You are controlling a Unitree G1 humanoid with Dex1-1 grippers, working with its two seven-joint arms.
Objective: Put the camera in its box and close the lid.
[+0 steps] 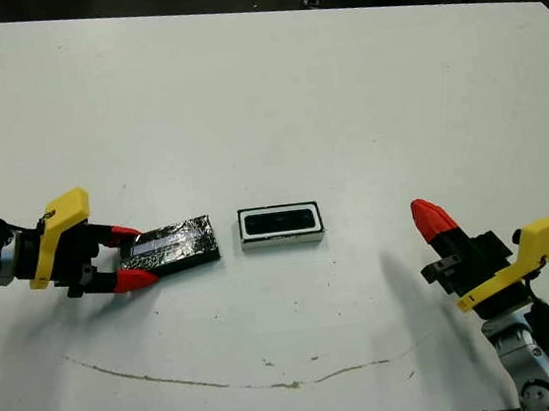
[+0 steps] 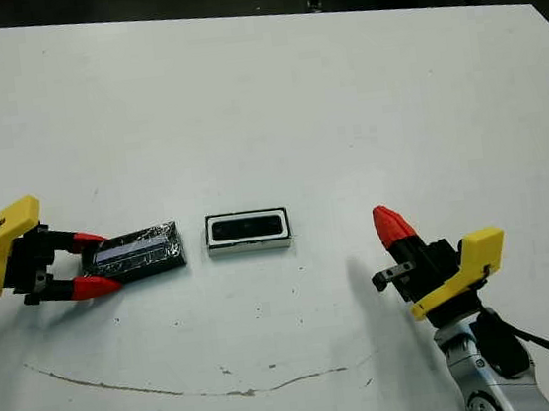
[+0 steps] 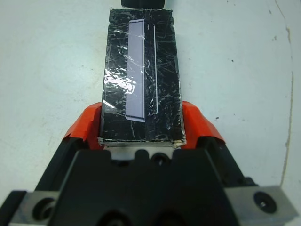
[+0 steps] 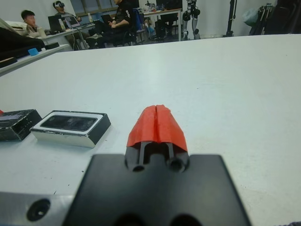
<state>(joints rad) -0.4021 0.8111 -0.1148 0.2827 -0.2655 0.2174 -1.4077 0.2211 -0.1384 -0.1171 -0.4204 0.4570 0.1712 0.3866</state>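
Note:
The camera (image 1: 279, 223) lies inside the box (image 1: 281, 242), a small white-walled tray at the middle of the table; both also show in the right wrist view, the box (image 4: 70, 134) to the side of my fingers. The lid (image 1: 172, 246), black with a shiny top, lies flat just left of the box. My left gripper (image 1: 129, 255) has a red finger on each side of the lid's (image 3: 141, 75) near end, pressed against its edges. My right gripper (image 1: 433, 217) is shut and holds nothing, well right of the box and nearer the table's front.
A thin brown streak (image 1: 225, 380) runs across the white table (image 1: 261, 88) near its front edge. Beyond the far edge, people (image 4: 30, 23) sit at desks in the room.

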